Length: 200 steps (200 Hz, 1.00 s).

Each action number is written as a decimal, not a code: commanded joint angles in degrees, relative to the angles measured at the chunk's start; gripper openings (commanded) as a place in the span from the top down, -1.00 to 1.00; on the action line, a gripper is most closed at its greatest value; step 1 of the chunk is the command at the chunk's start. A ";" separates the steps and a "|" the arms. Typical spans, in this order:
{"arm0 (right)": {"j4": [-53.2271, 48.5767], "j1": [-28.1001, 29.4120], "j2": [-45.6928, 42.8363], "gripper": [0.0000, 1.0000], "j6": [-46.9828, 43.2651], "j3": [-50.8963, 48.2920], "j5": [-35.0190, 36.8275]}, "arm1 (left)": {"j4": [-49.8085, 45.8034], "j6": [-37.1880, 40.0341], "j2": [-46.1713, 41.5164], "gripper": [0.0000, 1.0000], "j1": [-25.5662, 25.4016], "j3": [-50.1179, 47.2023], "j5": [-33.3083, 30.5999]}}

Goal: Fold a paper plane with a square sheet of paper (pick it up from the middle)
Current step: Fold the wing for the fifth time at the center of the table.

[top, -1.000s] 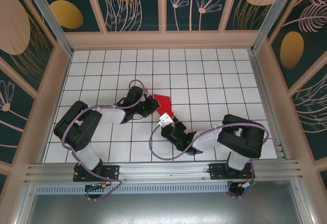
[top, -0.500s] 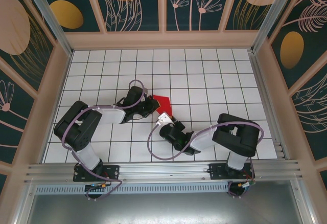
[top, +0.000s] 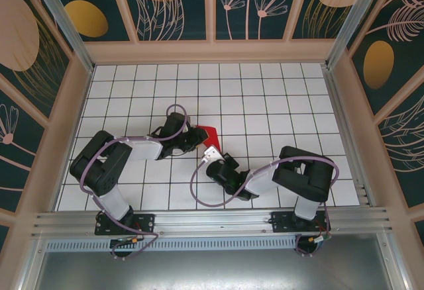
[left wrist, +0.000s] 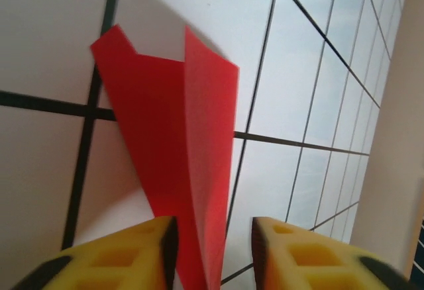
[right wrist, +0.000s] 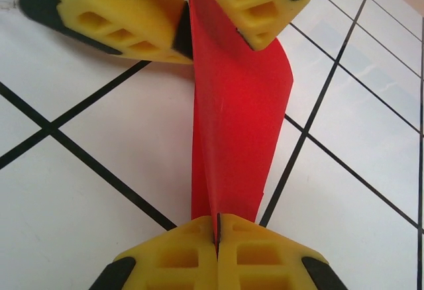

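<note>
Red paper (right wrist: 238,104) is looking flimsy — right gripper (right wrist: 217,229) is pinching its folded end, probably the stiffest spot. Left gripper (left wrist: 213,229) is gaping around it.

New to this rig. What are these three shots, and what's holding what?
Two small robot arms are bolted at the near edge of a white tiled table. The wide picture is from a fixed camera above and behind them. The other two are from cameras on each arm's wrist, so the yellow blocks at the bottom edge are that arm's own fingers. Between the arms is a folded red paper. The right pincer is shut on one end of it. The left pincer stands open around the other end, the paper passing between its fingers.
</note>
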 commanded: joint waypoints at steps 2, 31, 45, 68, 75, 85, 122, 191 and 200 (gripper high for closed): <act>1.83 -0.97 -0.34 0.90 0.71 -0.17 -3.30 | -5.84 2.41 -3.16 -0.01 0.30 1.30 -4.46; 3.83 -1.98 -1.49 0.89 -0.26 -1.81 -7.63 | -9.60 4.21 -3.26 -0.22 0.63 2.24 -6.81; 3.73 -2.64 -1.22 0.88 -0.51 -2.00 -9.00 | -9.55 4.66 -1.98 -0.23 0.96 3.06 -5.78; 3.30 -3.47 -0.88 0.87 -0.60 -2.13 -10.23 | -9.55 5.38 0.05 -0.19 1.22 5.00 -4.69; 3.34 -3.70 -0.99 0.87 -0.35 -2.33 -10.38 | -9.96 5.88 0.14 -0.15 1.22 5.80 -4.46; 3.31 -4.04 -1.30 0.86 0.00 -2.50 -10.97 | -10.97 6.49 1.84 -0.07 1.22 6.73 -4.65; 3.83 -5.32 -2.54 0.86 1.70 -3.49 -13.88 | -12.99 7.51 2.75 0.15 1.23 6.83 -5.58; 5.67 -6.12 -2.82 0.86 2.43 -4.33 -15.22 | -12.18 7.30 3.96 0.08 1.21 6.39 -3.84; 5.88 -6.09 -2.74 0.85 2.43 -4.37 -15.12 | -12.11 7.36 4.47 0.18 1.18 6.87 -3.37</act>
